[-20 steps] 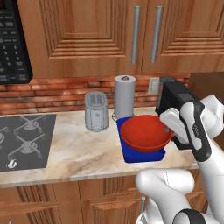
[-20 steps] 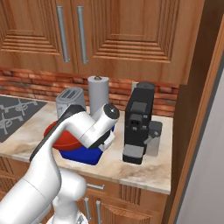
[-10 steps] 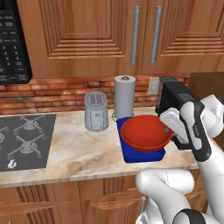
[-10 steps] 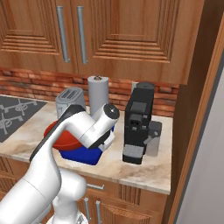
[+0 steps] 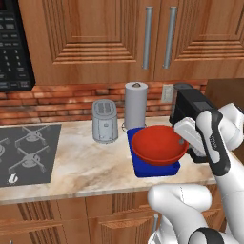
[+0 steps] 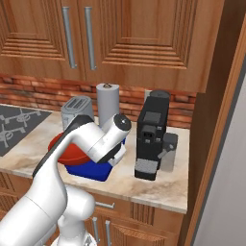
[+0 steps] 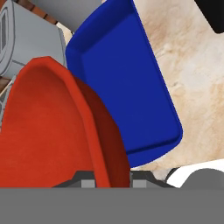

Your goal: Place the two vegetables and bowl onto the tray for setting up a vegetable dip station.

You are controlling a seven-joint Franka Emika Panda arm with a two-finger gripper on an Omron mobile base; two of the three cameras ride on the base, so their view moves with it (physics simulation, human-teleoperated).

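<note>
The glossy red bowl (image 5: 159, 145) hangs tilted just above the deep blue tray (image 5: 157, 170), covering most of it. My gripper (image 5: 183, 141) is shut on the bowl's right rim. In the hand view the rim of the bowl (image 7: 48, 127) runs down between my gripper's (image 7: 113, 179) fingertips, and the bare floor of the tray (image 7: 127, 87) lies beyond it. From the right base view my arm hides part of the bowl (image 6: 65, 150) and the tray (image 6: 93, 171). The two vegetables are out of view.
A paper towel roll (image 5: 136, 105) stands right behind the tray, and a grey toaster to its left. A black coffee machine (image 6: 151, 137) stands close on the tray's right. The stovetop (image 5: 26, 152) lies at the far left under the microwave (image 5: 14, 47).
</note>
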